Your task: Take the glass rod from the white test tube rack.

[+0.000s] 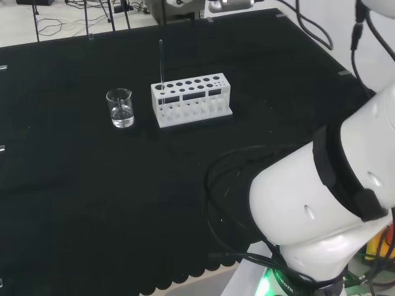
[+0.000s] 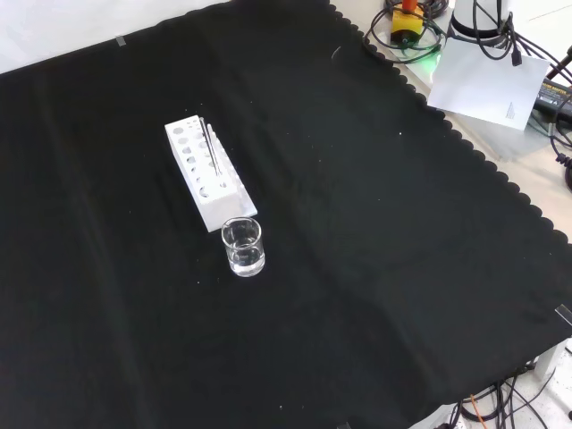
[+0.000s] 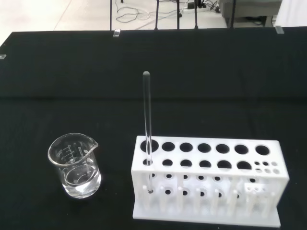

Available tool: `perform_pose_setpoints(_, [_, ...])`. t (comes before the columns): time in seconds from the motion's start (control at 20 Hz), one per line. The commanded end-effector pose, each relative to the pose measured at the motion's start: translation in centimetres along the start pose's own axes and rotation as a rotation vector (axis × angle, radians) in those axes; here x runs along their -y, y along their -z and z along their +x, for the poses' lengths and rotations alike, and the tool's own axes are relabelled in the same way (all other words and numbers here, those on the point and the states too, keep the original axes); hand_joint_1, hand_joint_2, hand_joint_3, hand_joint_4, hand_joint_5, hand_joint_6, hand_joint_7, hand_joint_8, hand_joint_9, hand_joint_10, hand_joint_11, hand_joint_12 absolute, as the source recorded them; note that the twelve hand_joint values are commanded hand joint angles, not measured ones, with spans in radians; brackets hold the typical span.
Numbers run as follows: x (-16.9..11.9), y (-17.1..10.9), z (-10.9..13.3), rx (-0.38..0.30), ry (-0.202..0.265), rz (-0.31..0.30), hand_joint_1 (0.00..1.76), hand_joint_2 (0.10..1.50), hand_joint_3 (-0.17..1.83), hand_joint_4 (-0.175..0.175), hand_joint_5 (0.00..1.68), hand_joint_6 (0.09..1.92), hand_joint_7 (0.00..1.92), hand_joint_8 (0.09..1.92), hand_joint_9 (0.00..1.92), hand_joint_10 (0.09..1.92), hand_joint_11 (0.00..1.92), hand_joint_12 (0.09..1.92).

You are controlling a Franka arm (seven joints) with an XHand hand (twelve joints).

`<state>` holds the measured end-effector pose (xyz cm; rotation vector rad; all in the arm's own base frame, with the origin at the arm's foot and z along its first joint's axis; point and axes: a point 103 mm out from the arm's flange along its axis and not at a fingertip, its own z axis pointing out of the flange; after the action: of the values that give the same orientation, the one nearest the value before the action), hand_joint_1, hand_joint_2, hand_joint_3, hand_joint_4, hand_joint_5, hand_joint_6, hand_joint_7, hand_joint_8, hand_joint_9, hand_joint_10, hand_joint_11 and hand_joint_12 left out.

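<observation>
A white test tube rack (image 1: 192,98) (image 2: 207,172) (image 3: 207,179) stands on the black cloth. A clear glass rod (image 1: 161,63) (image 2: 210,149) (image 3: 147,112) stands upright in a hole at one end of the rack, the end nearest the beaker. In the head view that is the rack's left end. The wrist view looks at the rack and rod from a short way off, with nothing touching the rod.
A small glass beaker (image 1: 120,108) (image 2: 243,247) (image 3: 75,166) with a little clear liquid stands just beside the rod's end of the rack. The arm's white links (image 1: 327,203) stand at the head view's right. Cables and gear (image 2: 420,27) lie past the cloth's scalloped edge.
</observation>
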<state>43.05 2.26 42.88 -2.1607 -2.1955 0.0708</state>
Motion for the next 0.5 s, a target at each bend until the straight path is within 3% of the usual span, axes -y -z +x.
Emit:
perform_pose_setpoints(0.05, [-5.0,0.1,3.6,0.023,0.05,-0.022,0.58,0.92,0.39,-0.103,0.0,0.09,0.0,0.09,0.0,0.09,0.0,0.41])
perform_pose_setpoints(0.25, [-6.8,-2.3,3.2,0.037,0.072,-0.009,0.58,0.92,0.4,-0.103,0.0,0.09,0.0,0.09,0.02,0.09,0.0,0.64])
perform_pose_setpoints(0.5, [-8.8,-4.9,3.3,0.025,0.091,0.019,0.58,0.92,0.4,-0.103,0.0,0.09,0.0,0.09,0.05,0.09,0.0,0.79])
